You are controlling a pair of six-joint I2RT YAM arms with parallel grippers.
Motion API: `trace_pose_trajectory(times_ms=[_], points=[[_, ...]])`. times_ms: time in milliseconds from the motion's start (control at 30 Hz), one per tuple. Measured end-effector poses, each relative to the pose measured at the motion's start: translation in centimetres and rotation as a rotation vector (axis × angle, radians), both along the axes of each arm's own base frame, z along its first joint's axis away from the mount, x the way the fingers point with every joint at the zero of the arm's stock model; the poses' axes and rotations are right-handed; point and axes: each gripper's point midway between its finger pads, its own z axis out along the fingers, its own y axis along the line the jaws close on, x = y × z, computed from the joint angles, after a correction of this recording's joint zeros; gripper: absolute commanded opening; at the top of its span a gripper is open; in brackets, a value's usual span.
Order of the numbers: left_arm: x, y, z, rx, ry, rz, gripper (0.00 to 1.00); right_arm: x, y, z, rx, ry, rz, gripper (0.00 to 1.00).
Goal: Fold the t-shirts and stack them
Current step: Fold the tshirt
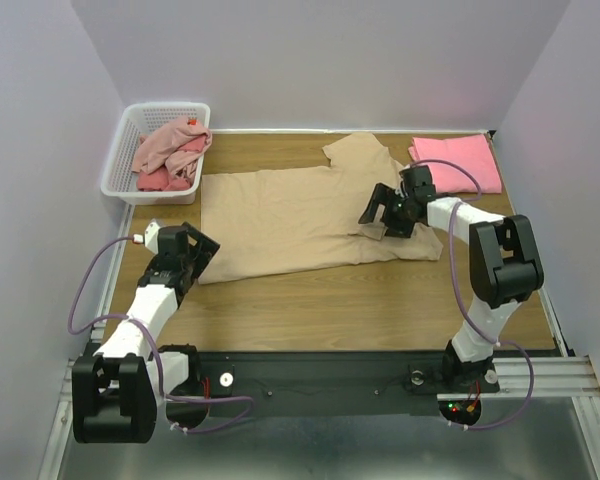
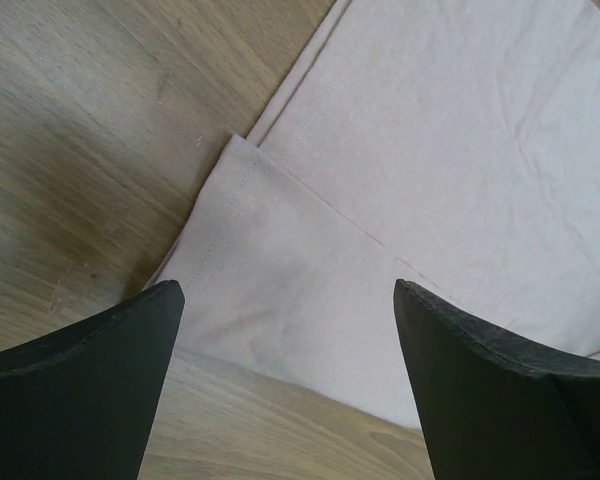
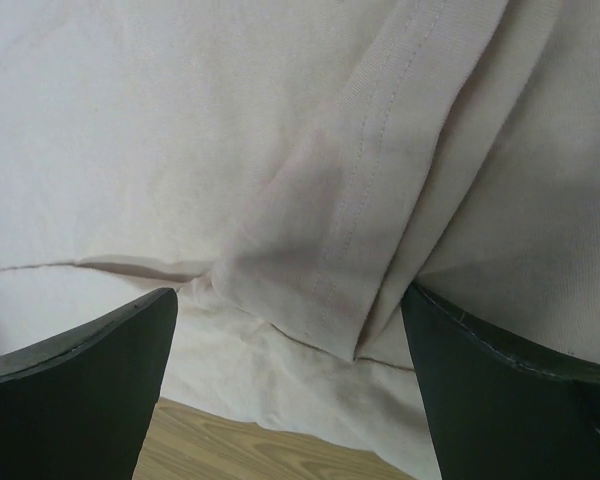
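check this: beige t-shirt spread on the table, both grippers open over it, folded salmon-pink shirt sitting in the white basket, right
Only the basket part is wrong. The top external view shows the folded salmon-pink shirt lying on the table at its far right corner. The white basket holds a crumpled dusty-pink shirt and red shirt. The rest stands.

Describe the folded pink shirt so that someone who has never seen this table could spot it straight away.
Start at the wooden table and go to its far right corner. The salmon-pink t-shirt lies there as a flat rectangle. It alone is neatly folded: the beige t-shirt is spread open mid-table, and the crumpled shirts sit in the white basket at far left.
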Motion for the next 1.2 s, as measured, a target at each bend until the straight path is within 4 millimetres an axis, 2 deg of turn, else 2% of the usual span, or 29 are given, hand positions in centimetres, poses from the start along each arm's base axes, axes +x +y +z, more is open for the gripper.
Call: trace_pose_trajectory(times_ms=[167, 433, 633, 733, 833, 1000, 1200], points=[[-0.1, 0.0, -0.2, -0.001, 0.004, -0.002, 0.99, 1.0, 0.5, 0.2, 0.021, -0.002, -0.006, 1.00], [-0.1, 0.0, -0.4, 0.000, 0.008, -0.001, 0.99, 3.8, 1.6, 1.1, 0.069, -0.031, -0.009, 1.00], [-0.2, 0.0, -1.0, 0.006, 0.031, -0.005, 0.99, 3.9, 1.7, 1.1, 0.071, -0.029, -0.012, 1.00], [-0.2, 0.1, -1.2, 0.011, 0.040, -0.007, 0.99, 4.9, 2.3, 1.0, 0.081, -0.032, -0.009, 1.00], [-0.3, 0.1, -1.3, 0.014, 0.044, -0.010, 0.99, 6.4, 3.8, 1.0, 0.094, -0.039, 0.008, 1.00], [-0.3, 0.1, -1.3, 0.017, 0.045, -0.011, 0.99, 9.2, 6.6, 2.8, 0.120, -0.100, 0.033, 1.00], [-0.5, 0.3, -1.5, 0.031, 0.057, -0.013, 0.98, 10.9, 7.5, 5.2, 0.109, -0.163, 0.012, 1.00]])
